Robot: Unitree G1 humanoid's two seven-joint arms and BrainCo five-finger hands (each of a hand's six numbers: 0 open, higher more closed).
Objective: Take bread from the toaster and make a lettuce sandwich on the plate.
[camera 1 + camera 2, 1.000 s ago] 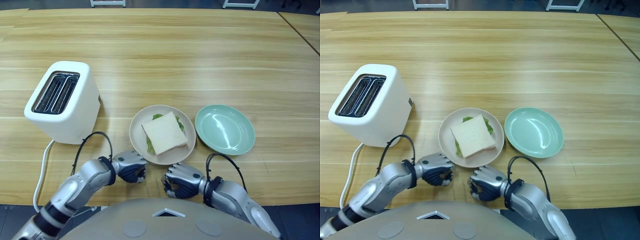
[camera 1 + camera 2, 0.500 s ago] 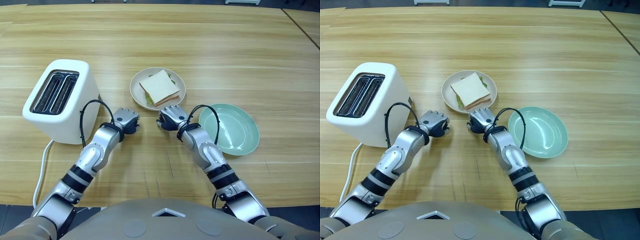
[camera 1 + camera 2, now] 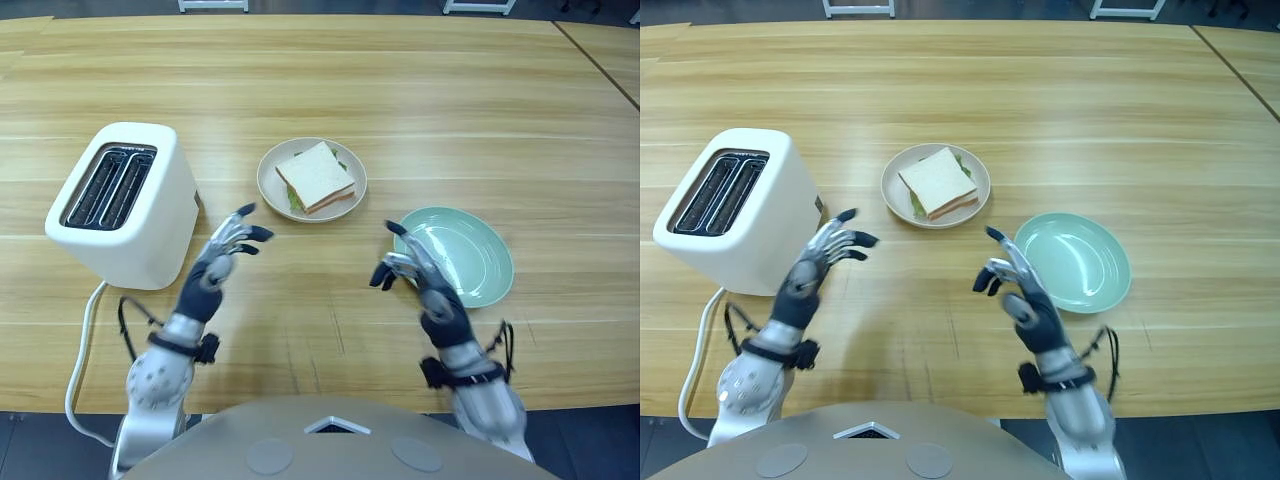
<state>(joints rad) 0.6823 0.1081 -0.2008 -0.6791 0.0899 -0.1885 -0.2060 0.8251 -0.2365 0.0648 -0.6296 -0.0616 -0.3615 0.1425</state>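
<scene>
Sandwich (image 3: 316,178) sits on the plate (image 3: 266,181), ahead of both robot hands and between them, touching neither. Left robot hand (image 3: 218,262) is above the tabletop (image 3: 420,90), fingers spread, nothing held; toaster (image 3: 125,200) just to its left. Right robot hand (image 3: 425,285) likewise spread and empty; green bowl (image 3: 472,258) just to its right.

- The left hand (image 3: 215,268) is raised in the lower left of the frame, holding nothing, its fingers (image 3: 247,233) spread and pointing up and to the right.
- The left wrist (image 3: 180,345) sits below it near the bottom edge, with a black cable looped around it.
- The right hand (image 3: 428,290) is raised in the lower right, holding nothing, its fingers fanned toward the upper left.
- The right wrist (image 3: 462,372) sits below it, also with a black cable looped around it.
</scene>
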